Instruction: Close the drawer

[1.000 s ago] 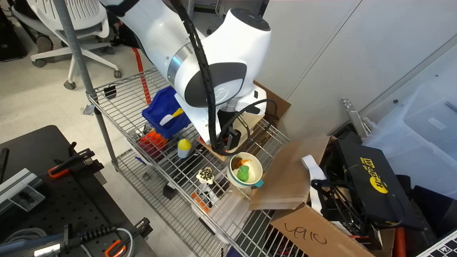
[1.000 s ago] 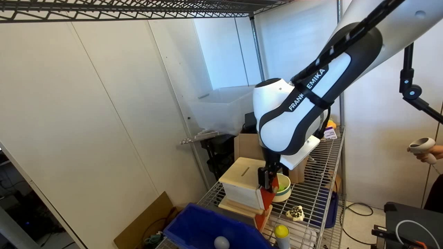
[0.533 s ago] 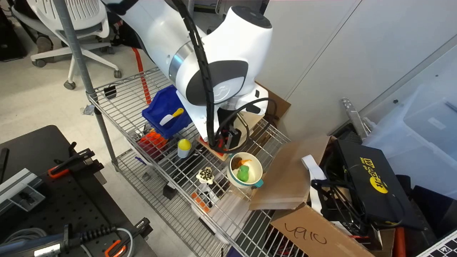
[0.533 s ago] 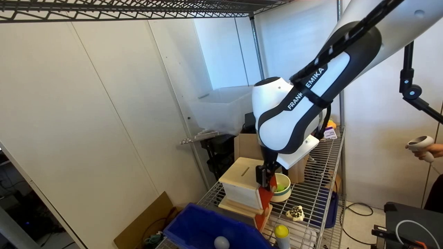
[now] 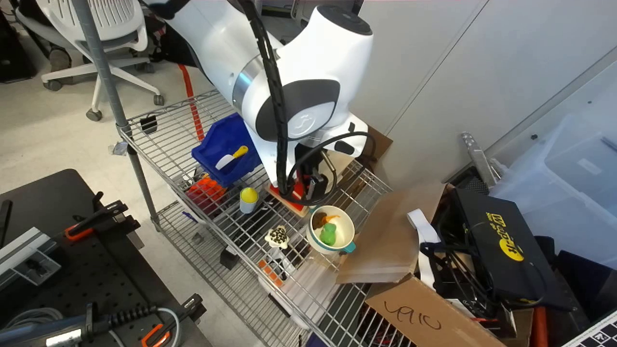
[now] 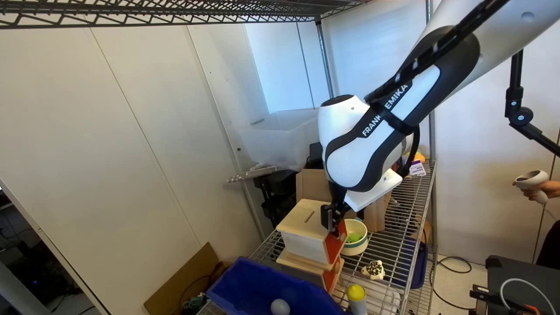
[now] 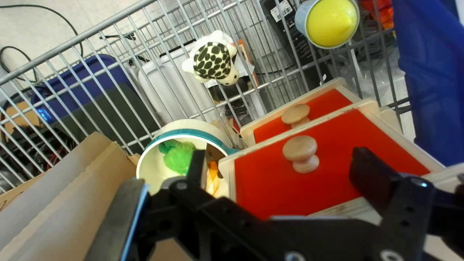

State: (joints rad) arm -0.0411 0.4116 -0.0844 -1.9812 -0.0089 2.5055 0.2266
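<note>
The drawer's red-orange front [image 7: 326, 177], with a round wooden knob [image 7: 300, 148], fills the middle of the wrist view. It belongs to the upper light-wood box cabinet [image 6: 302, 243]; its front [image 6: 334, 247] stands out from the cabinet, with the drawer partly open. A second red front [image 7: 319, 105] with a knob shows below it. My gripper [image 7: 280, 159] is open and empty. Its fingers are wide apart above the upper front and do not hold the knob. In both exterior views the gripper [image 6: 331, 218] [image 5: 313, 185] hangs over the cabinet's front top edge, partly hidden by the arm and cable.
The green-and-white bowl [image 7: 195, 127] with toys stands beside the cabinet. A cardboard box [image 5: 405, 231] lies past the bowl. A blue bin [image 6: 245, 280] is on the other side. A toy turtle [image 5: 277, 236] and a yellow-topped cup [image 5: 248, 200] are in front on the wire shelf.
The gripper has risen slightly and drawn back over the cabinet's top. More of the red front is uncovered. The bowl, turtle, cup and bin have not moved.
</note>
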